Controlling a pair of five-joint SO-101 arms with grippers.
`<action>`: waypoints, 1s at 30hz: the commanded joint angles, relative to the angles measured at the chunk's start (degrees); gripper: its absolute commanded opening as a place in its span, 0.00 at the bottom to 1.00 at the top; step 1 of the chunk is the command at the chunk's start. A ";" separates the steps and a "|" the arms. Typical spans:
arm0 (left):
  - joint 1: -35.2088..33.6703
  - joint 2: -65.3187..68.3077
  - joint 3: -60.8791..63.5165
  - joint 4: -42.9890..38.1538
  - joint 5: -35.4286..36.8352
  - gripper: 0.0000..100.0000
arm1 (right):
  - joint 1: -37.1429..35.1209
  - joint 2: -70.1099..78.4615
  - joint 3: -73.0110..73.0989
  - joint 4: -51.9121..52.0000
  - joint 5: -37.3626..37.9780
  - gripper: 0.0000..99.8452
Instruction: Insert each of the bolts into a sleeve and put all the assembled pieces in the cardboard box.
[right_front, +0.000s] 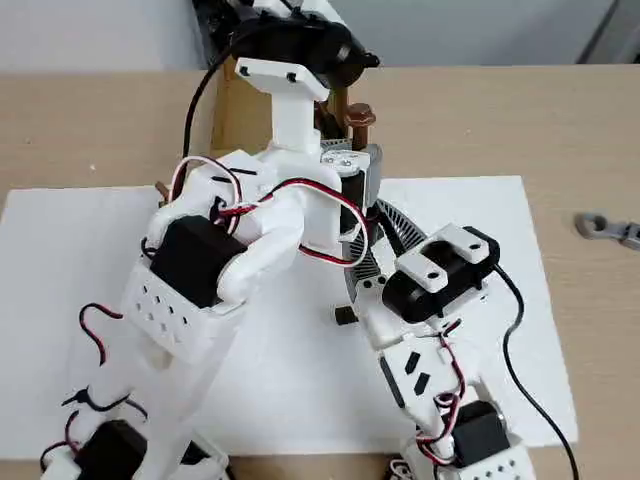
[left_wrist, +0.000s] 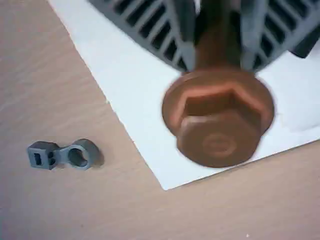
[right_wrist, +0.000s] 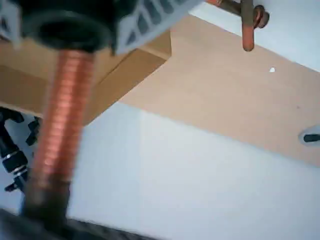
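We see the left arm's grey ribbed fingers clamping the copper-coloured hex-head metal bolt mid-frame; the right fingers seem to grip a black round sleeve, upper left.

bolt just beside box: head and thread blurred, shaft partly hidden | box: mostly hidden behind arms | second bolt near box: cut off at edge | grey part well apart from box: too small to tell

Copper-brown bolt; black sleeve; white sheet; tan woodgrain table; brown cardboard box
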 joint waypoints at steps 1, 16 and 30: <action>0.18 -2.02 0.66 -1.58 -0.09 0.00 | 0.57 -0.57 -0.79 -1.10 -2.20 0.00; 3.60 -2.11 0.92 -1.41 -0.35 0.00 | 0.66 -0.57 -0.79 -1.10 -2.37 0.00; 5.36 -2.11 1.89 2.55 -1.58 0.00 | 0.66 -0.57 -0.88 -1.10 -2.37 0.00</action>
